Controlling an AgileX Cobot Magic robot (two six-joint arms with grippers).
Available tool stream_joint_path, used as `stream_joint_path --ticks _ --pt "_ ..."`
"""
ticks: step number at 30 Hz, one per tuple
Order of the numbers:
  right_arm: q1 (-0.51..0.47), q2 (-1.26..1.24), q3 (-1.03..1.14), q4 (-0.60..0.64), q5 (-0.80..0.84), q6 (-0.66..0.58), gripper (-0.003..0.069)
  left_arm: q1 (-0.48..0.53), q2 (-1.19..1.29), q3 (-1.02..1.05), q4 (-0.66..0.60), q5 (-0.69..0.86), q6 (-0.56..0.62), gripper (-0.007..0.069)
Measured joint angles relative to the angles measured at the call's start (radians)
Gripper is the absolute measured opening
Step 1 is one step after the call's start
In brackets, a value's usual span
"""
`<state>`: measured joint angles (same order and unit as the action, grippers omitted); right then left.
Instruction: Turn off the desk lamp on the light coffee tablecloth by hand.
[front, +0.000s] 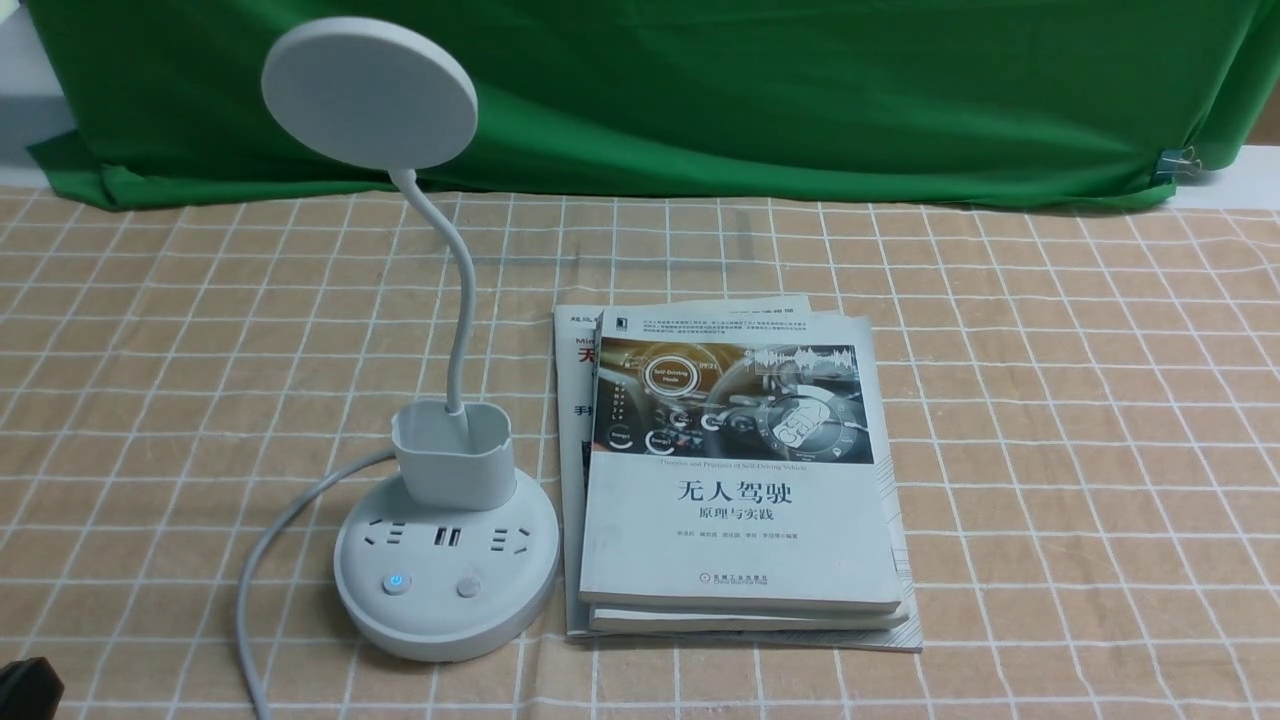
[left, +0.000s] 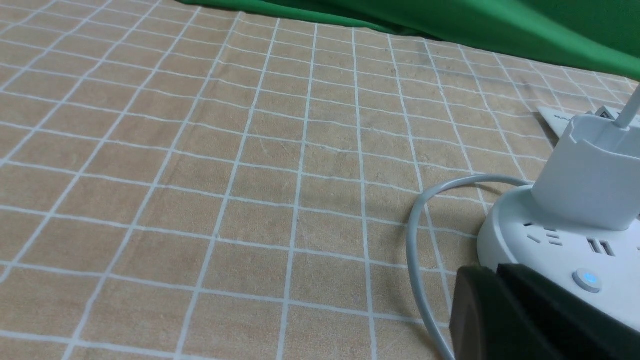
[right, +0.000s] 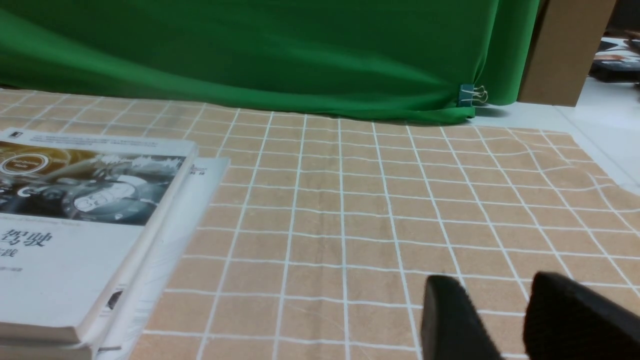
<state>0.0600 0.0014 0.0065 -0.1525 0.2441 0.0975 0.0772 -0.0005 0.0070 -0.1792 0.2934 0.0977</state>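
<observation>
The white desk lamp (front: 447, 565) stands on the light coffee tablecloth (front: 1050, 420), left of centre. Its disc head (front: 370, 92) rises on a curved gooseneck above a cup holder (front: 453, 455). Of the two buttons on its round base, the left one (front: 397, 583) glows blue. My left gripper (left: 497, 272) is shut and empty, its tips well short of the lamp base, to its front left. In the front view only a black corner of the left gripper (front: 25, 690) shows. My right gripper (right: 495, 285) is open above bare cloth, holding nothing.
A stack of books (front: 740, 480) lies right beside the lamp base, also seen in the right wrist view as books (right: 75, 225). The lamp's grey cable (front: 270, 540) loops off its left side toward the front edge. A green backdrop (front: 800, 90) hangs at the far side.
</observation>
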Motion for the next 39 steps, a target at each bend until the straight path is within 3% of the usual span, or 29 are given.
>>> stream_joint_path --ticks 39 --pt "0.000 0.000 0.000 0.000 0.000 0.000 0.0242 0.000 0.000 0.000 0.000 0.000 0.022 0.0017"
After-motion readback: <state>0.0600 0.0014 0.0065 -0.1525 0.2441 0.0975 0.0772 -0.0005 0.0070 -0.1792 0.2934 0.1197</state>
